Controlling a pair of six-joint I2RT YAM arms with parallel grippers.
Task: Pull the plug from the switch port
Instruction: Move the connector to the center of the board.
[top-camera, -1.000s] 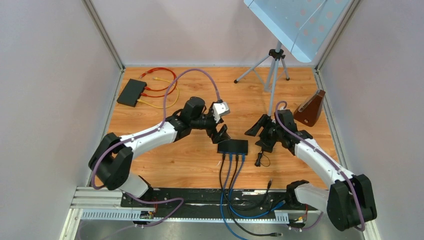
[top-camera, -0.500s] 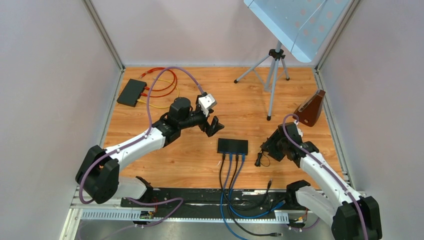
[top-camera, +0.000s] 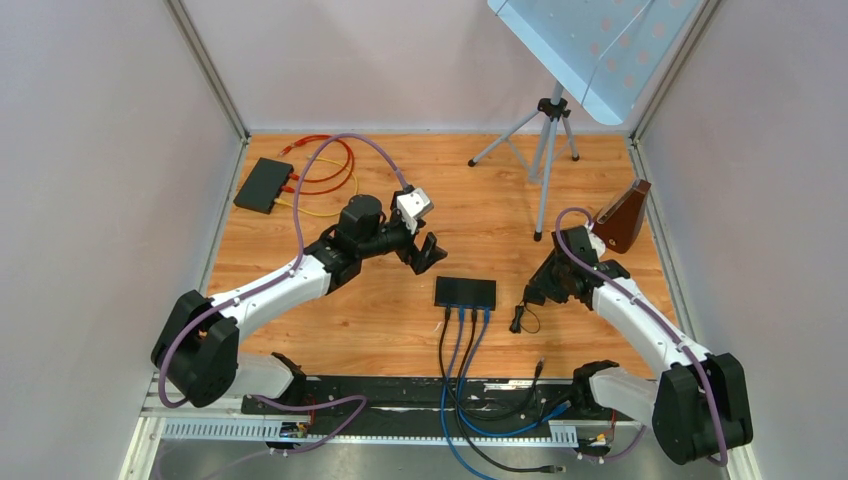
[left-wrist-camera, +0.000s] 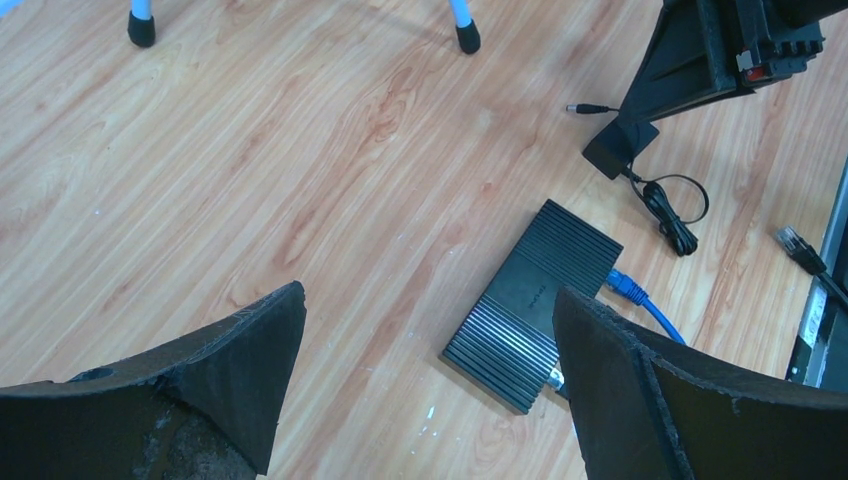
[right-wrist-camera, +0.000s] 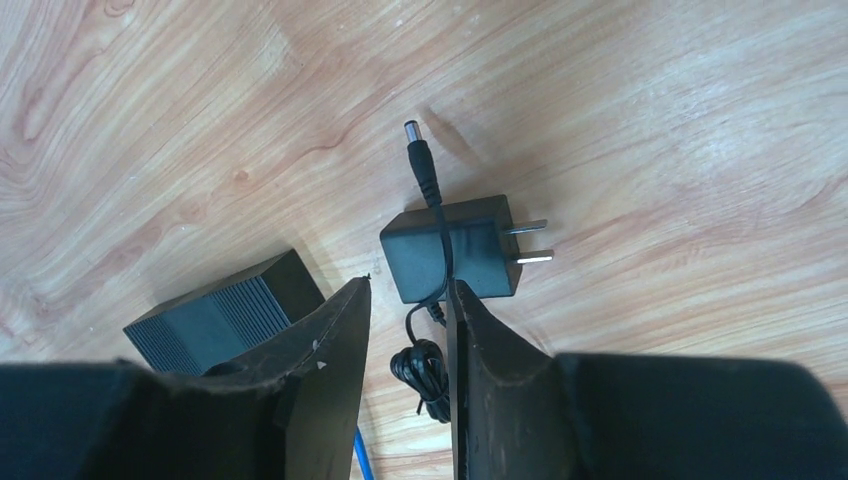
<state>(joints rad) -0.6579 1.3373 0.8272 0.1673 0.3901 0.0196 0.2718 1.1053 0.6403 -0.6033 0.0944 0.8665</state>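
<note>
We are looking down on a wooden table (top-camera: 380, 330), where the two arms (top-camera: 290, 285) are bending in from the lower corners toward mid-frame. A tripod (top-camera: 545, 140) is standing at upper right. A second black box (top-camera: 264, 184) is sitting at upper left, with red and yellow cables (top-camera: 322, 170) coiling beside it. The switch (top-camera: 465, 292) is lying at centre, black and blue cables (top-camera: 458, 345) running from its lower edge. In the left wrist view a blue plug (left-wrist-camera: 625, 285) is sitting in one of its ports. The left gripper (top-camera: 428, 252) is hovering just up and left of the switch, fingers spread wide and grasping nothing. The right gripper (top-camera: 533, 292) is hovering over the power adapter (right-wrist-camera: 450, 262) just right of the switch, its fingers parted by a narrow gap and clamping nothing. The adapter's barrel plug (right-wrist-camera: 414, 140) is lying loose on the wood.
</note>
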